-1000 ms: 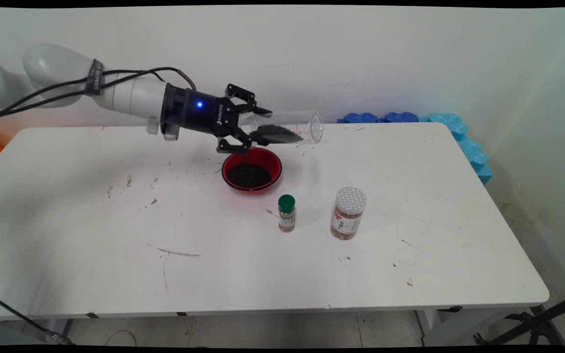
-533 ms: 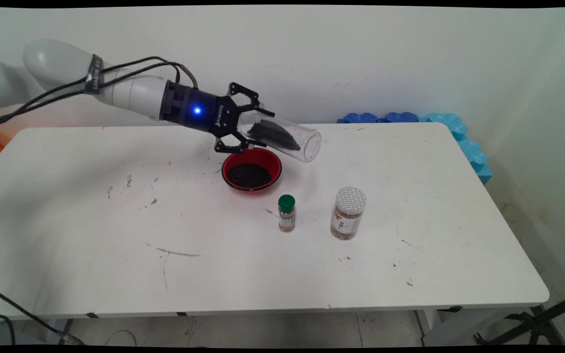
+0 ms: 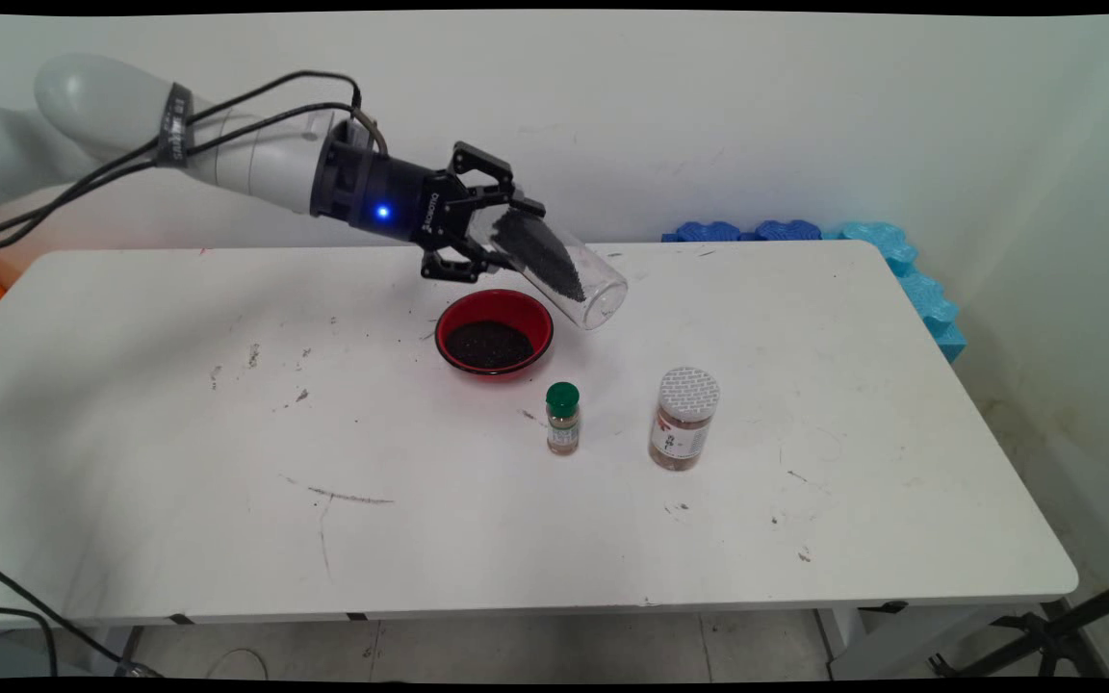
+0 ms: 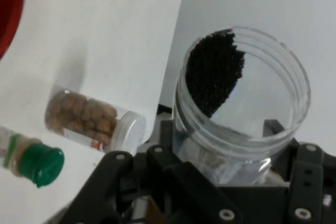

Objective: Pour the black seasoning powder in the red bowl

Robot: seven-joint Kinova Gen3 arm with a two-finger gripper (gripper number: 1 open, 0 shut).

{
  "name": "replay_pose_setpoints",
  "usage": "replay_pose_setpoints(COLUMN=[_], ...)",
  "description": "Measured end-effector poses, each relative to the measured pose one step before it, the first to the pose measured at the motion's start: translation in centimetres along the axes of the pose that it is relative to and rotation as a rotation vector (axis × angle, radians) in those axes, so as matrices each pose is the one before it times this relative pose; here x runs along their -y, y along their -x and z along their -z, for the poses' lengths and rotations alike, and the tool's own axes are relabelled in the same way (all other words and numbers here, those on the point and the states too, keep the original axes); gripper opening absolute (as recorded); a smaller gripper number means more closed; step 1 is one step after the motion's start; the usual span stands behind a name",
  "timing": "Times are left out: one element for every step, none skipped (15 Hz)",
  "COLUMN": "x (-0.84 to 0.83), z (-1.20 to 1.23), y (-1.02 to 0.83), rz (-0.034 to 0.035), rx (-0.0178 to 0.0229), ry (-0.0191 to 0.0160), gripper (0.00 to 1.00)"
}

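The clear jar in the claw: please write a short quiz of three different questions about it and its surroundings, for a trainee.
1. True or false: the clear jar held by the claw stands upright.
2. What fills the red bowl? A dark grains, B water, C nuts.
3. What colour is the cap of the small spice bottle?

Key: 1 false, it tilts with its base down to the right. 2 A. 3 green.

A: Colours by the red bowl [image 3: 494, 330]?
B: Black granules inside it. Above it, a clear jar [image 3: 554, 265] of black granules. Nearby: a green-capped bottle [image 3: 562, 418]; a white-lidded jar [image 3: 683, 418], brown contents.
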Motion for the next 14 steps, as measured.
replay_pose_setpoints(x=[-0.453,-0.5,-0.429,-0.536,-0.437,-0.396,-0.281,-0.432,-0.386,-0.496,-0.339,-0.412,-0.349,-0.278], z=[0.076,0.14,0.136,0.157,0.164,0.194,0.13,0.174,0.204,0.255,0.173,0.231,0.256,0.242], y=[0.077,0.085,0.084,0.068,0.071,0.073,0.03,0.03,0.066,0.1,0.083,0.136,0.133,0.106], rz=[-0.06037,-0.05743,-0.04785,-0.05593,-0.05934,-0.05053,-0.03188,-0.04863,-0.04824,-0.06473,-0.0505,-0.0605,-0.06139,-0.0525], rx=[0.00551,0.00475,0.00454,0.00616,0.00566,0.0029,0.00062,0.00058,-0.00041,0.00288,0.005,0.00773,0.00907,0.00751], ry=[-0.00208,-0.00143,-0.00219,-0.00251,-0.00134,0.00099,0.00195,0.00351,0.00356,0.00394,0.00204,0.00292,-0.00016,-0.00173], gripper=[0.0,0.0,0.0,0.0,0.0,0.0,0.0,0.0,0.0,0.0,0.0,0.0,0.0,0.0])
